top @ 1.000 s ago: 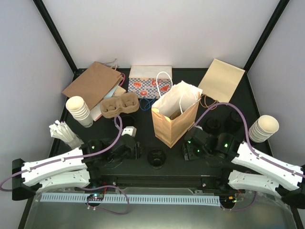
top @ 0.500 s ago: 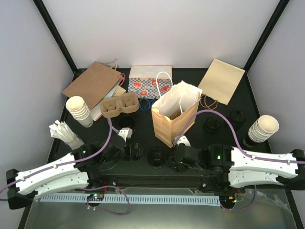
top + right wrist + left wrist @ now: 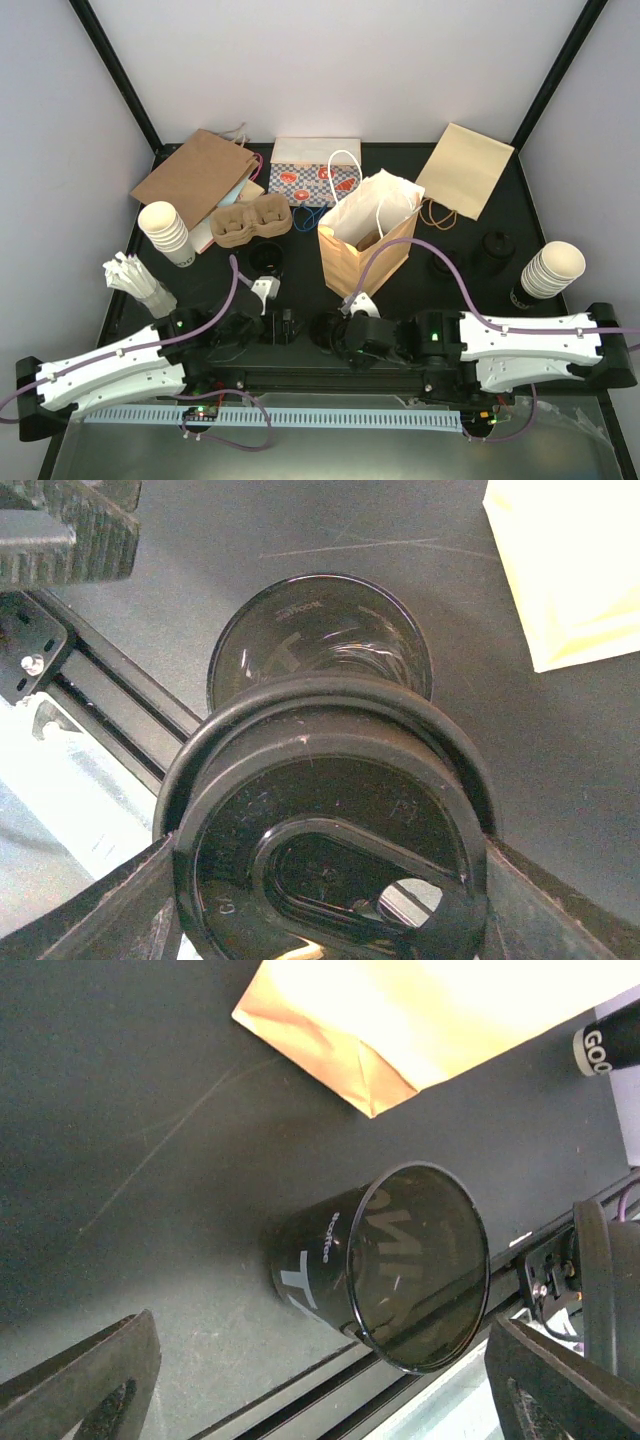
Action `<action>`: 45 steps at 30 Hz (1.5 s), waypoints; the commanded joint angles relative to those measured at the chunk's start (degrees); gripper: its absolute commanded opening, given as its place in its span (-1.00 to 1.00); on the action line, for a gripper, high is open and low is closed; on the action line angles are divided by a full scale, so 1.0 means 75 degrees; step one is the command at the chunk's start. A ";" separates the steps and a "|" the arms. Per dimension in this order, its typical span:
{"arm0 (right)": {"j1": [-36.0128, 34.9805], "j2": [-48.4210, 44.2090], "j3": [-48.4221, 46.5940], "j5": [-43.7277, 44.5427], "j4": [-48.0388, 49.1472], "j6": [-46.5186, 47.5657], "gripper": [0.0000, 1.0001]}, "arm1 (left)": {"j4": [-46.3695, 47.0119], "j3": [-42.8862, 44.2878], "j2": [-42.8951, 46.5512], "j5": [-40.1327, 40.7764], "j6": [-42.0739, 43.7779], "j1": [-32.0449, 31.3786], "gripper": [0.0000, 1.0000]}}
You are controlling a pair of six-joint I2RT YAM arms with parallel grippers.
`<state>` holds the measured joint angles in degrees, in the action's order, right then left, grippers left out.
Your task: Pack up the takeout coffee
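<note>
The right gripper (image 3: 330,885) is pinching the black lid (image 3: 330,820), the takeout coffee (image 3: 318,645) standing upright just beyond its jaws; the left gripper (image 3: 320,1395) is gaping wide, cup ahead.

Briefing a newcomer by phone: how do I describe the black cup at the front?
Find the upright brown paper bag mid-table. In front of it, by the near edge, stands a small black round cup. It alone sits open-topped between the left gripper and the right gripper, which holds a black round lid beside it.
</note>
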<state>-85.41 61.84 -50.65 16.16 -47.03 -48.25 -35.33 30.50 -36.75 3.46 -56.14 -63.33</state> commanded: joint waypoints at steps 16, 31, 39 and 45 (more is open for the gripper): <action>-0.0055 0.1416 -0.0897 0.0925 0.0293 0.0501 0.34 | 0.1260 -0.0591 -0.0045 -0.0873 -0.0413 0.0347 0.33; 0.0063 0.2302 -0.1287 0.1024 0.0491 0.0890 0.34 | 0.1452 -0.0772 0.0057 -0.1380 -0.0458 0.0706 0.17; 0.0120 0.2447 -0.1299 0.1030 0.0536 0.0948 0.34 | 0.1363 -0.0785 0.0155 -0.1414 -0.0437 0.0780 0.14; 0.0137 0.2512 -0.1322 0.0989 0.0522 0.0962 0.34 | 0.1404 -0.0752 0.0122 -0.1492 -0.0370 0.0835 0.14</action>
<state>-84.71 80.25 -59.18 22.02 -44.14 -41.10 -26.00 24.80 -36.07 -6.33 -59.09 -57.69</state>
